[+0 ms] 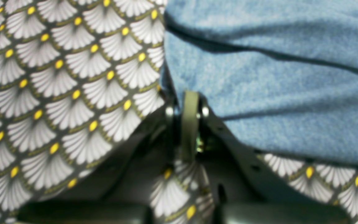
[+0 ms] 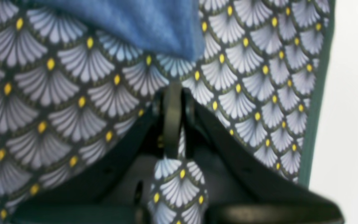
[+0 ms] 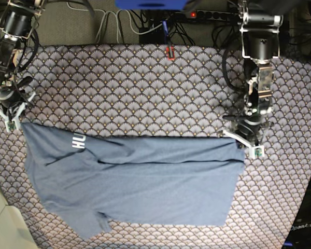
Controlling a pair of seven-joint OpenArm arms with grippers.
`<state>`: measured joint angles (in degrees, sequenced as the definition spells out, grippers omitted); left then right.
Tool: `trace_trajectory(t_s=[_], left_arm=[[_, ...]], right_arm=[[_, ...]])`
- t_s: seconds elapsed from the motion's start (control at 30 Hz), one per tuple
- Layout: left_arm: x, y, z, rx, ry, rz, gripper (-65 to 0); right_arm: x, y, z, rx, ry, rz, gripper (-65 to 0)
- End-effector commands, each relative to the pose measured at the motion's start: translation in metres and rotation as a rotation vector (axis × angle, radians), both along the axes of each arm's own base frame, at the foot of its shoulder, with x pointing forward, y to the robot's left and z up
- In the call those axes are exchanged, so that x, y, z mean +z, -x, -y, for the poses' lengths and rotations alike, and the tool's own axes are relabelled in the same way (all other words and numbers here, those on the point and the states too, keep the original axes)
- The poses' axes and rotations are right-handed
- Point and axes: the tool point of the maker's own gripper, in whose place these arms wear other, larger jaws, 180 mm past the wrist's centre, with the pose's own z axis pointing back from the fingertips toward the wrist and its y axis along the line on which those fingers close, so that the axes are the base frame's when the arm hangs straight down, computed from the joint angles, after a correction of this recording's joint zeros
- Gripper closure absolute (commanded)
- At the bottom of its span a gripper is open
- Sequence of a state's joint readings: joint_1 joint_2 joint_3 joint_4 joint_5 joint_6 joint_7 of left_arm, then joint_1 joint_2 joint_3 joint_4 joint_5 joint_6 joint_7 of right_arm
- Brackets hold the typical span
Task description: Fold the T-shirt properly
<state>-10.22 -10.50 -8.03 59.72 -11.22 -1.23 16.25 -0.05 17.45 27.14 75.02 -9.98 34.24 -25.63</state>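
We find the T-shirt (image 3: 140, 176) flat on the patterned cloth (image 3: 145, 88). Left gripper (image 1: 190, 102) together beside its corner; right gripper (image 2: 172, 93) together just short of its edge.

Both arms reaching down from the far side, wrists bent downward. Left end effector (image 3: 249, 141) low at the T-shirt (image 3: 145, 181) corner, jaws pressed together on the fabric edge. Right end effector (image 3: 11, 116) low at the opposite corner, jaws closed, apparently empty.

Black arms (image 3: 259, 57) with looping cables, each tool (image 1: 187, 102) olive-padded, silver-screwed
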Motion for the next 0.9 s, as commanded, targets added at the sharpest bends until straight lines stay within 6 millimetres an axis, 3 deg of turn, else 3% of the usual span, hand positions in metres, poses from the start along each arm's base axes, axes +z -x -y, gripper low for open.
trace_trajectory(t_s=[0.0, 0.23, 0.57, 0.87], left_arm=[[0.018, -0.009, -0.012, 0.018, -0.031, 0.053, -0.3], [0.026, 0.006, -0.018, 0.001, -0.072, 0.071, -0.3], [0.026, 0.007, -0.018, 0.002, -0.072, 0.071, -0.3], [0.028, 0.005, -0.018, 0.001, -0.073, 0.077, -0.3]], right_arm=[[0.022, -0.012, 0.004, 0.008, 0.009, 0.073, 0.0], [0.024, 0.005, -0.003, 0.020, -0.033, 0.089, 0.0], [0.026, -0.003, -0.003, 0.017, -0.028, 0.083, -0.2], [0.048, -0.030, 0.010, -0.021, -0.011, 0.080, -28.9]])
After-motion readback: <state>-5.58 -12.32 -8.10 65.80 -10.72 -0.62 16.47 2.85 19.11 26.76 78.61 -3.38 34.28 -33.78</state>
